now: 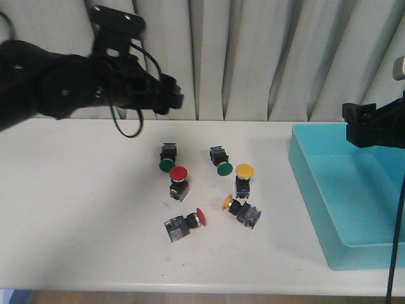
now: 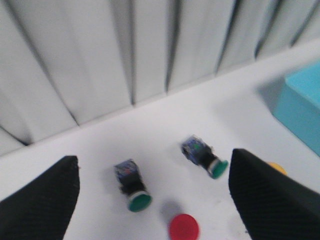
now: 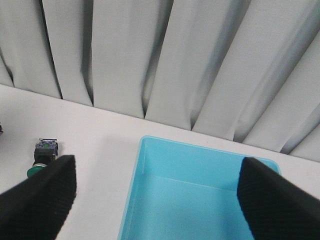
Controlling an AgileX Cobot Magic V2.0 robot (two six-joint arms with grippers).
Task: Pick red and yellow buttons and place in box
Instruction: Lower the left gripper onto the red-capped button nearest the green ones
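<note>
Two red buttons are on the white table: one upright, one lying on its side. Two yellow buttons are to their right: one upright, one lying. My left gripper hangs open and empty above and behind the cluster. In the left wrist view a red cap shows between its fingers and a yellow cap peeks past one finger. The turquoise box stands at the right, with nothing in the part that shows. My right gripper is open and empty above it.
Two green-capped switches lie just behind the red and yellow ones; they also show in the left wrist view. One green switch shows in the right wrist view. A pleated grey curtain closes the back.
</note>
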